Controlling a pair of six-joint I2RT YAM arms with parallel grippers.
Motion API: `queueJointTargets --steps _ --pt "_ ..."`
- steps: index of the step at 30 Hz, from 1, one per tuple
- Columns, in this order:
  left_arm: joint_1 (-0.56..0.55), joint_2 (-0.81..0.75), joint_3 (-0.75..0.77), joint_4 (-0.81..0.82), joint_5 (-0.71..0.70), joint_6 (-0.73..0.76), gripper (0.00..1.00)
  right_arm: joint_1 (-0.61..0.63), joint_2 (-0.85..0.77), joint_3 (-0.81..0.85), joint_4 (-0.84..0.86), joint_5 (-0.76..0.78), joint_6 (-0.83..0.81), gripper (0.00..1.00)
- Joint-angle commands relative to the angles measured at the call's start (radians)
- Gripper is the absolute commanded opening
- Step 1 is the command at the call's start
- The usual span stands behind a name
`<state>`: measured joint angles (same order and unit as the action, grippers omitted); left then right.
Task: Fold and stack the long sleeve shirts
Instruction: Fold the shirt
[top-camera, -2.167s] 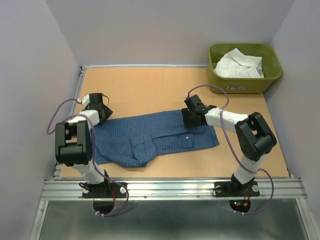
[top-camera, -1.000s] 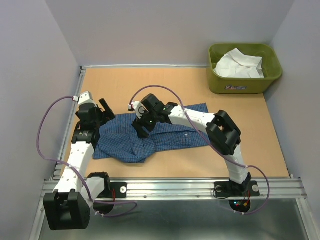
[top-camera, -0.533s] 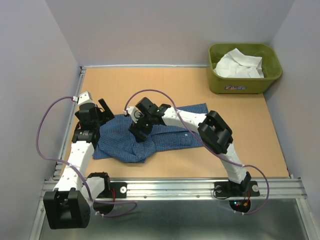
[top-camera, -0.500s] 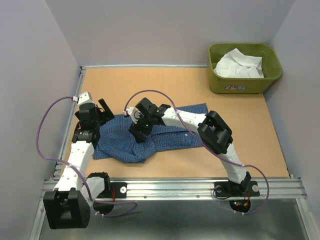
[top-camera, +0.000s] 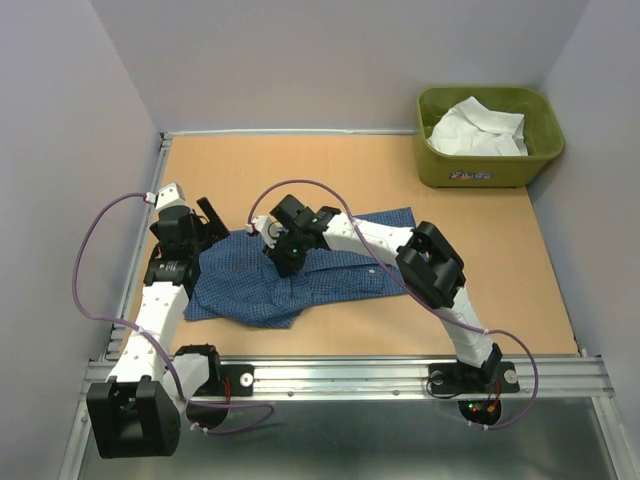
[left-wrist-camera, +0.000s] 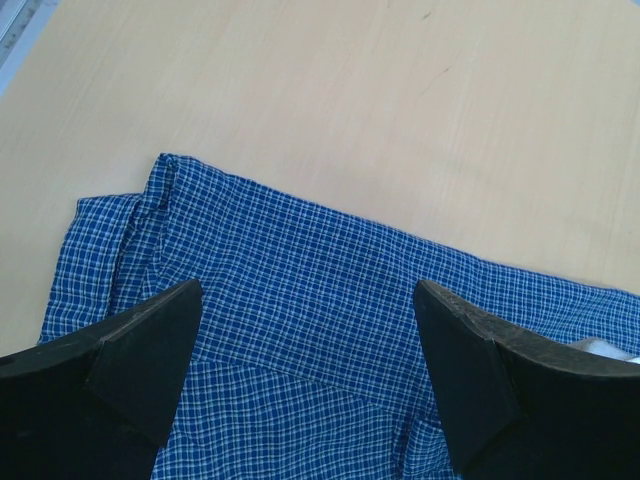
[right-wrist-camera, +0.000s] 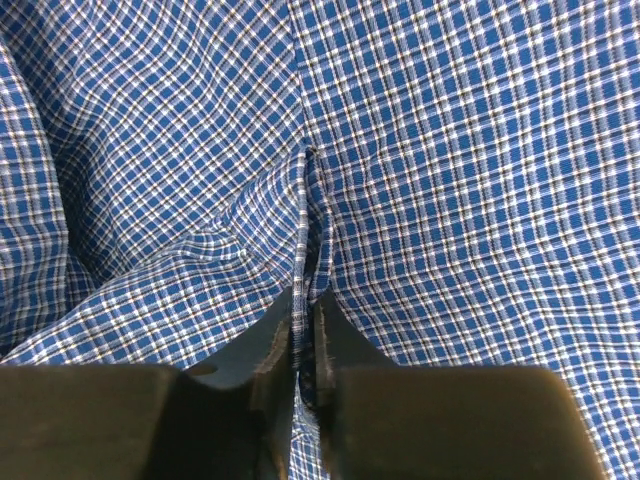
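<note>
The blue checked long sleeve shirt (top-camera: 345, 272) lies crumpled across the middle of the table. My right gripper (top-camera: 284, 260) reaches over to its left half. In the right wrist view this gripper (right-wrist-camera: 305, 300) is shut on a raised fold of the checked cloth (right-wrist-camera: 450, 150). My left gripper (top-camera: 213, 228) hovers over the shirt's far left edge. In the left wrist view it (left-wrist-camera: 308, 290) is open, with flat cloth (left-wrist-camera: 260, 230) below and nothing between its fingers. The white long sleeve shirt (top-camera: 478, 128) lies bunched in the tub.
An olive-green tub (top-camera: 487, 175) stands at the back right corner. Bare wooden table (top-camera: 300, 170) stretches behind the blue shirt. Grey walls close in the left, back and right sides. A metal rail runs along the near edge.
My right gripper has moved left and shut on a fold of the blue shirt. The left arm has risen and opened its gripper wider.
</note>
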<state>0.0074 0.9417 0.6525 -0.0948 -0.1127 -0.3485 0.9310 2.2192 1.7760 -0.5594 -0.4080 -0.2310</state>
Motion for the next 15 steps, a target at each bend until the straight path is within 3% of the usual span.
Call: queueJointTargets --steps 1,8,10,15 --pt "-0.001 -0.006 0.032 0.033 -0.001 0.016 0.98 0.015 -0.082 0.077 -0.014 0.008 -0.001 0.07" --pt "-0.003 0.005 0.032 0.033 0.008 0.016 0.98 0.015 -0.165 0.092 -0.016 0.002 0.013 0.1" --pt "-0.003 0.003 0.03 0.033 0.008 0.016 0.98 0.017 -0.171 0.088 -0.016 -0.002 0.016 0.17" --pt "-0.003 0.005 0.029 0.033 0.007 0.019 0.98 0.019 -0.156 0.036 -0.014 -0.032 0.025 0.19"
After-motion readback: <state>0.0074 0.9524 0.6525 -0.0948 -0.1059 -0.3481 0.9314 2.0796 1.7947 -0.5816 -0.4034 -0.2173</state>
